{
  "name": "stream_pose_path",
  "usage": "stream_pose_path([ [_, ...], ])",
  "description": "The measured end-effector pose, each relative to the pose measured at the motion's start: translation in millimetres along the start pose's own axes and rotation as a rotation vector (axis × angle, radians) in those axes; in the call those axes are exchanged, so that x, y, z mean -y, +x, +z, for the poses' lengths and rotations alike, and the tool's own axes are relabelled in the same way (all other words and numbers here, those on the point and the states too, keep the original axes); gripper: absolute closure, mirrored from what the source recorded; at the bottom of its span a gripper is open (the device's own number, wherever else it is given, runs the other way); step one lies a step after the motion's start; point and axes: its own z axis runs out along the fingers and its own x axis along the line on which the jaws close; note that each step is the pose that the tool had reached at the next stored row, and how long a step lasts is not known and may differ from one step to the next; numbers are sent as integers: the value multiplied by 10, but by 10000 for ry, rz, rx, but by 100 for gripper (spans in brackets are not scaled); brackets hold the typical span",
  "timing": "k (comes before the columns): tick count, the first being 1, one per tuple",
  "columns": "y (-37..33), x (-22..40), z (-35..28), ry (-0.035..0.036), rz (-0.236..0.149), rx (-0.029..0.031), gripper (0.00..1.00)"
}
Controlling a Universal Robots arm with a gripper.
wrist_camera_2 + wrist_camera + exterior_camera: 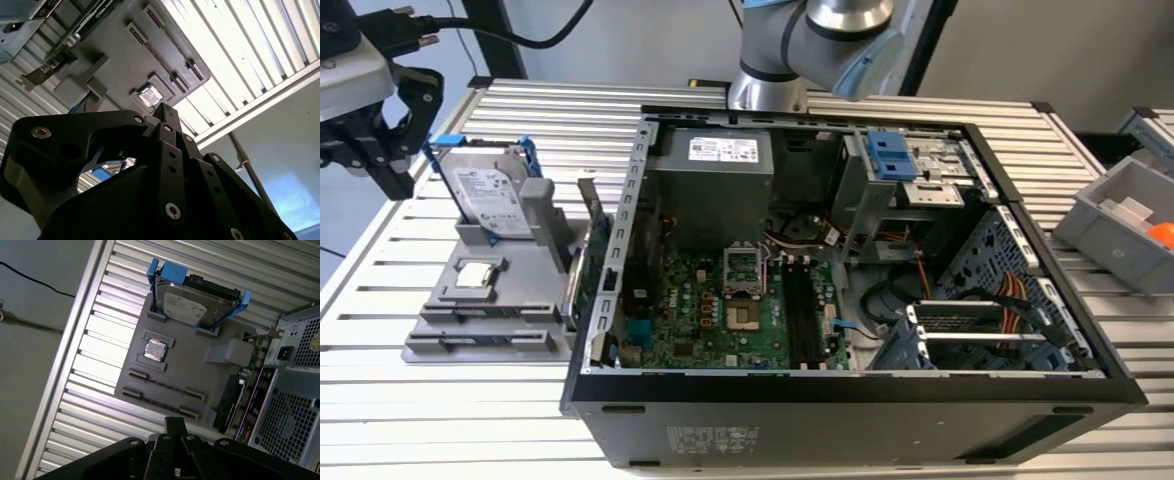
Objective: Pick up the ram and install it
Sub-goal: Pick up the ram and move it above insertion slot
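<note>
Your claw (pixel 390 170) is hanging above the grey holder (pixel 195 357), with its fingertips (pixel 172 427) pressing together. Directly beneath it you are seeing the holder's long slots (pixel 165 387), with the silver chip (pixel 155 350) and the upright hard drive (pixel 185 302) lying just beyond and the open computer case (pixel 854 400) standing off to its side. You are not able to tell where the ram is sitting, since the slots are showing as thin dark lines.

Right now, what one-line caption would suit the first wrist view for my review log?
Gripper pointed at a grey fixture tray carrying an upright hard drive and a silver processor chip, computer case alongside.
</note>
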Motion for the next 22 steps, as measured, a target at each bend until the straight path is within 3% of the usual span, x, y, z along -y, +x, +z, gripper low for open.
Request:
stream_pose_path([
  [22,-3,-9,0,-3,-314,-15,100],
])
